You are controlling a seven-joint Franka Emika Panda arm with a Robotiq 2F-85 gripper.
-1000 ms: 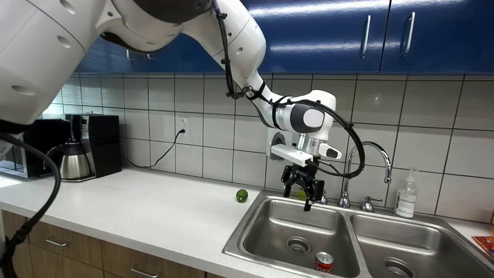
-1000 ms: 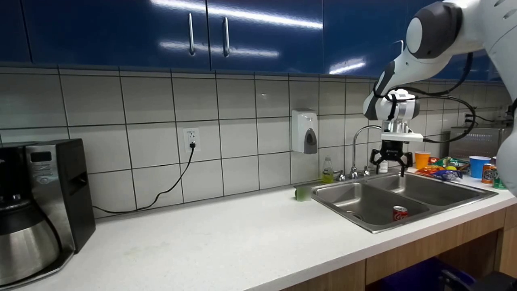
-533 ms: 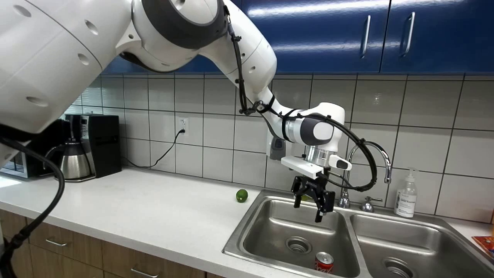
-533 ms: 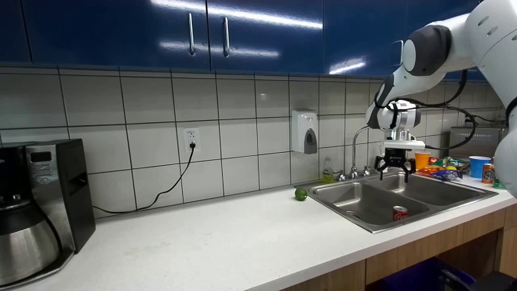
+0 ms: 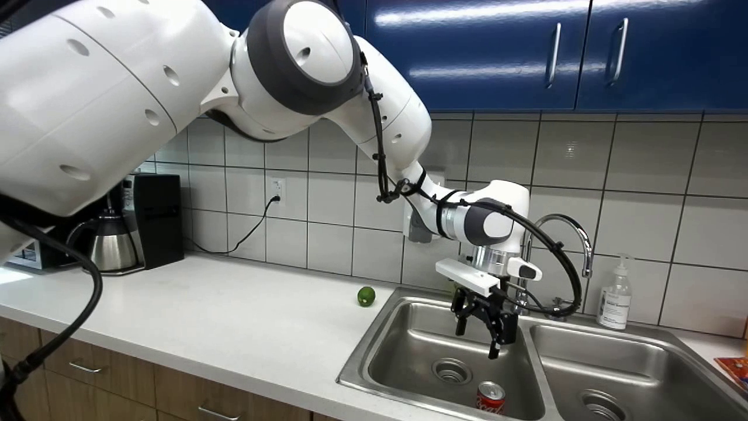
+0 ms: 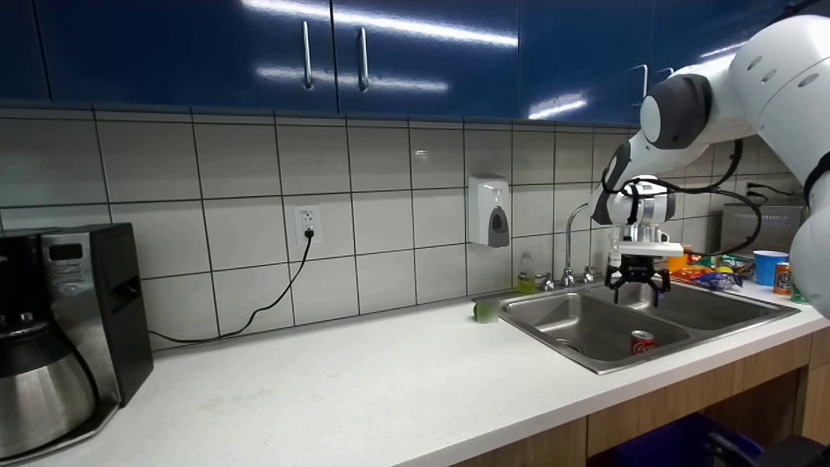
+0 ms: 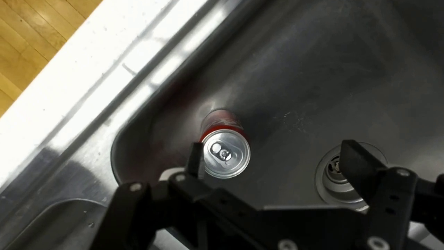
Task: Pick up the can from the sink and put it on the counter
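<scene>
In the sink (image 5: 365, 349) — two basins (image 5: 415, 361), two drains (image 5: 452, 371), one can (image 5: 491, 397)

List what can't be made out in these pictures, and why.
Lower end of the can: hidden in both exterior views by the front rim of the sink.
Drain: partly covered in the wrist view by the claw.
Green ball: smeared by a blurry patch in an exterior view.
Red packet: cut off by an exterior view's right edge.
Pump bottle label: mostly too small to read in an exterior view.
</scene>
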